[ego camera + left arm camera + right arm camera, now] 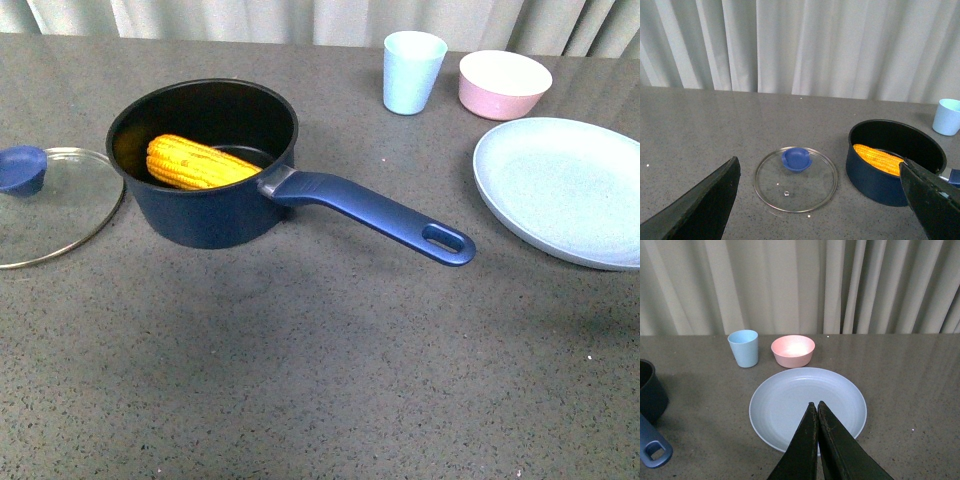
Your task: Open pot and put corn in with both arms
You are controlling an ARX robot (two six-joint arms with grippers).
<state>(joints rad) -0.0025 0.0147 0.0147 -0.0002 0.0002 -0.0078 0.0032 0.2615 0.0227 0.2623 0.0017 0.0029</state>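
Observation:
The dark blue pot (215,215) stands uncovered on the grey table, its long handle (375,212) reaching toward the right front. Inside it lies the yellow corn (195,163), also seen as the corn (879,158) in the left wrist view. The glass lid (45,205) with its blue knob (20,168) rests flat on the table left of the pot. My left gripper (820,170) is open above the lid (795,178), its fingers wide apart and holding nothing. My right gripper (817,404) is shut and empty above the pale blue plate (790,395). Neither arm shows in the front view.
A light blue cup (413,71) and a pink bowl (504,84) stand at the back right. The large pale blue plate (560,190) lies right of the pot handle. Curtains hang behind the table.

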